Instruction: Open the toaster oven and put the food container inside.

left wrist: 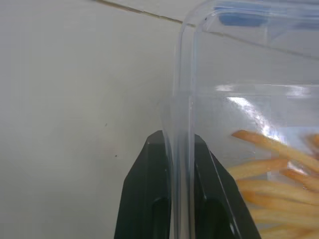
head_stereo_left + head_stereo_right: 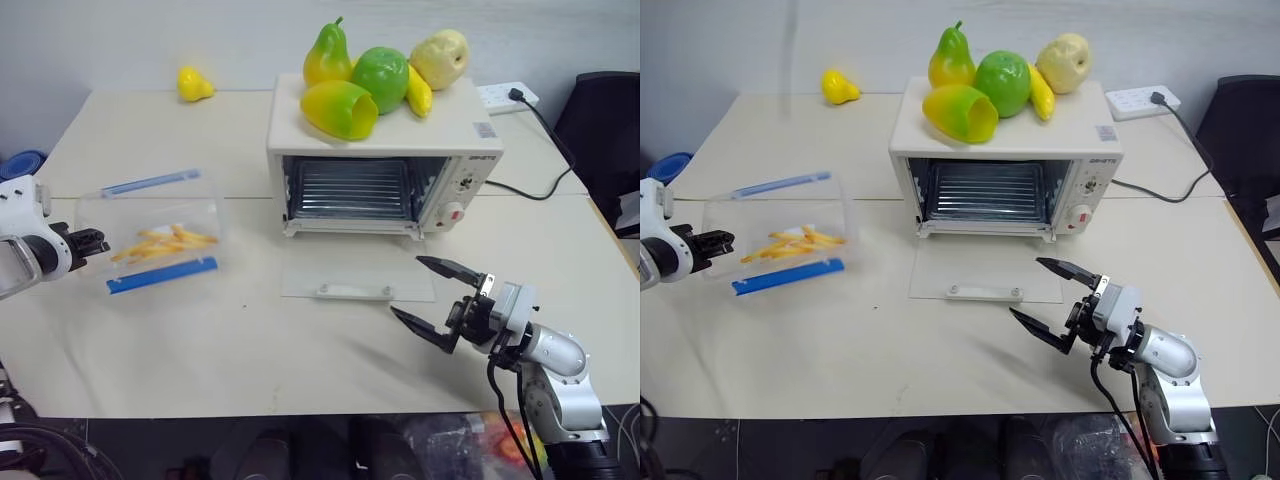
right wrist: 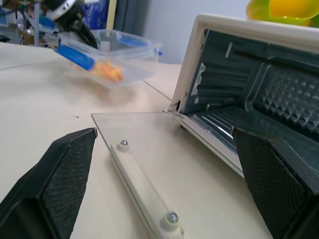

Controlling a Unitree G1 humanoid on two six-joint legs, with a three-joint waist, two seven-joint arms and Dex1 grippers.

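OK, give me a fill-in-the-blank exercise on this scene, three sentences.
1. The toaster oven door lies ____ on the table.
2. The left gripper is clamped on the food container by its ____.
3. The right gripper has its jaws ____.

Missing words: open; wall; open

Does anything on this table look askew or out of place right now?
The container is tilted, off the table, pinched by one wall in the left tool. Toy fruit is piled on the oven, whose door lies open flat.
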